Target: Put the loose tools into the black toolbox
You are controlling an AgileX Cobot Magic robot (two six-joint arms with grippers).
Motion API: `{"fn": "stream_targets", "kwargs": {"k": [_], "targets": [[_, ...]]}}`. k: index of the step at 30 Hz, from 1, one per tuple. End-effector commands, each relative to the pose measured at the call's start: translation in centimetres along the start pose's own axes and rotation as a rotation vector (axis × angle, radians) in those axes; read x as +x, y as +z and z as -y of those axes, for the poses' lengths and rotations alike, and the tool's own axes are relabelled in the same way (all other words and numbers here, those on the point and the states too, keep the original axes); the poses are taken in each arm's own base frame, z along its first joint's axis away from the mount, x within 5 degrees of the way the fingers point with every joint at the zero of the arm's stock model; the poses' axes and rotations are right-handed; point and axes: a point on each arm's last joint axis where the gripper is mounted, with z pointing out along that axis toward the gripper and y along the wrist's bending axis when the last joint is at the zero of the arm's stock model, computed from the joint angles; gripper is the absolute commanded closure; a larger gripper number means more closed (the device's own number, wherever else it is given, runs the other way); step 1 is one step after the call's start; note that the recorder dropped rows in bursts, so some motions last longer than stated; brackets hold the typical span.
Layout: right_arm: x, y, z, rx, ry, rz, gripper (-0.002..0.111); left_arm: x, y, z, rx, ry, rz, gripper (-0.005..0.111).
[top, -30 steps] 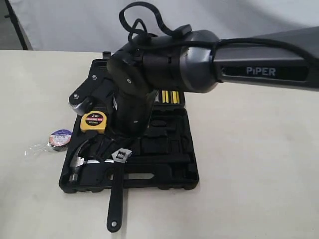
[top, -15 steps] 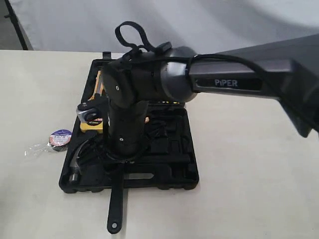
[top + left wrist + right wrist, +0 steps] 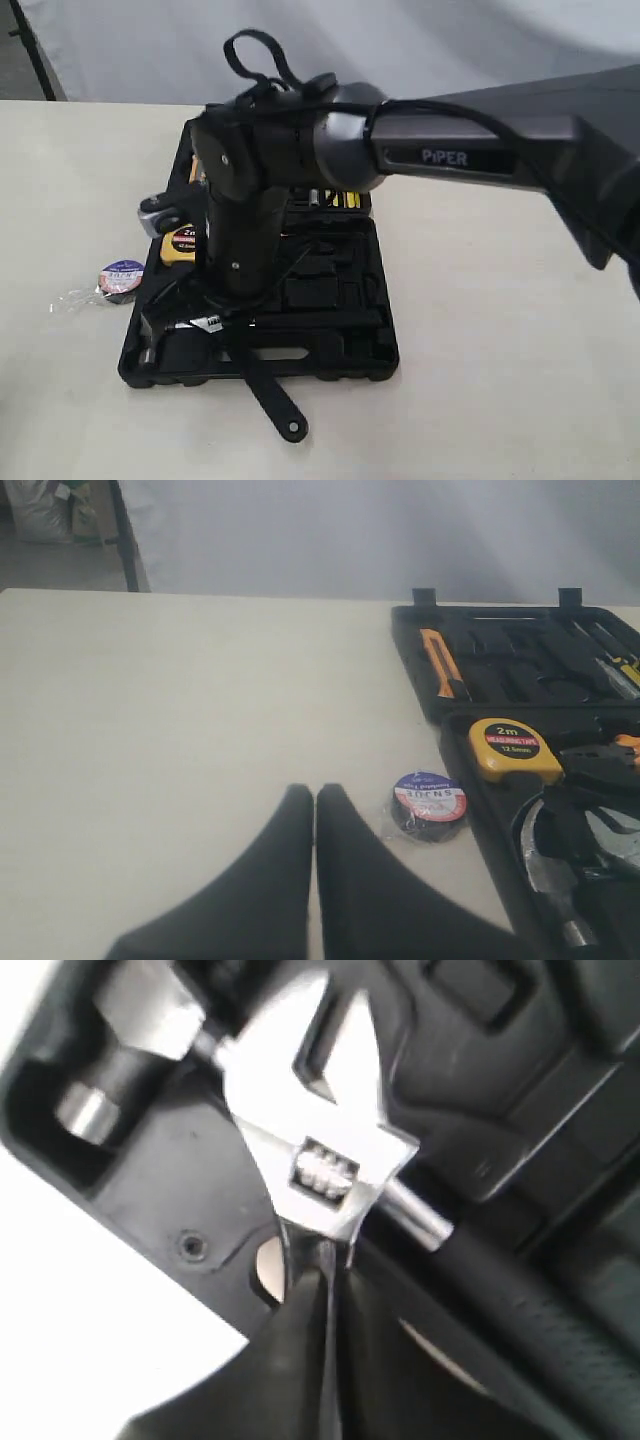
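Black toolbox (image 3: 352,318) lies open on the pale desk (image 3: 500,350), and the right arm (image 3: 260,170) hides a lot of it, reaching in from the right edge of the exterior view and standing over the near half. From outside the right claw (image 3: 320,1260) is hidden under the wrist. The right wrist view shows its fingers pressed together with only a thin seam, tips on the neck of the adjustable wrench (image 3: 320,1150), just below the thumbwheel. Can't tell if they pinch metal or just rest on it; the handle is covered by the fingers there. In the exterior view the wrench head sits over the box's near-left part, and the black handle angles out over the front rim onto the desk. Steel claw hammer (image 3: 140,1010) lies in the box, shaft passing under the wrench head, grip mostly hidden. Dark tape roll (image 3: 120,277) in clear wrap lies on the desk just left of the box, not touching it. The left claw (image 3: 314,798) is closed and empty, over bare desk near the roll. Yellow tape measure (image 3: 182,243) is in the box, partly covered by the arm. An orange-handled tool (image 3: 440,660) is in the far half. The left wrist view cuts off the box's right side.
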Motion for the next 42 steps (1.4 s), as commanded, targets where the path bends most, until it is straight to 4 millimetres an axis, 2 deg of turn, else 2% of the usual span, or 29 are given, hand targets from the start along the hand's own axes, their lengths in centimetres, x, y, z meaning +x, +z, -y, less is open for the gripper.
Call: {"fn": "stream_targets", "kwargs": {"k": [1,3,5,9,11,16,19,22,30,32,34,36,39,42], "targets": [[-1.3,-4.4,1.0,0.144,-0.186,0.089,0.108,0.2,-0.1,0.0,0.014,-0.022,0.007,0.105],[-1.8,-5.0,1.5,0.221,-0.259,0.106,0.108,0.2,-0.1,0.0,0.014,-0.022,0.007,0.105],[-1.9,-4.6,1.9,0.264,-0.274,0.101,0.108,0.2,-0.1,0.0,0.014,-0.022,0.007,0.105],[-1.7,-3.4,1.7,0.214,-0.055,0.078,0.106,0.2,-0.1,0.0,0.014,-0.022,0.007,0.105],[-1.5,-3.3,1.1,0.152,0.002,0.06,0.098,0.2,-0.1,0.0,0.014,-0.022,0.007,0.105],[-1.2,-3.0,-0.1,0.011,0.031,0.026,0.066,0.2,-0.1,0.0,0.014,-0.022,0.007,0.105],[-1.1,-2.3,-0.2,-0.003,0.042,-0.004,0.059,0.2,-0.1,0.0,0.014,-0.022,0.007,0.105],[-0.8,-1.1,-0.8,-0.025,0.049,-0.047,0.059,0.2,-0.1,0.0,0.014,-0.022,0.007,0.105],[0.4,3.1,-0.7,-0.016,0.061,-0.162,0.06,0.2,-0.1,0.0,0.014,-0.022,0.007,0.105],[0.5,3.8,-0.7,-0.015,0.064,-0.181,0.068,0.2,-0.1,0.0,0.014,-0.022,0.007,0.105],[0.6,4.2,-0.6,-0.014,0.052,-0.191,0.087,0.2,-0.1,0.0,0.014,-0.022,0.007,0.105],[0.6,4.2,-0.6,-0.013,0.039,-0.191,0.109,0.2,-0.1,0.0,0.014,-0.022,0.007,0.105],[0.2,2.7,-0.5,-0.015,0.0,-0.156,0.108,0.2,-0.1,0.0,0.014,-0.022,0.007,0.105],[-0.6,0.0,-0.4,0.006,-0.085,-0.081,0.108,0.2,-0.1,0.0,0.014,-0.022,0.007,0.105]]}}
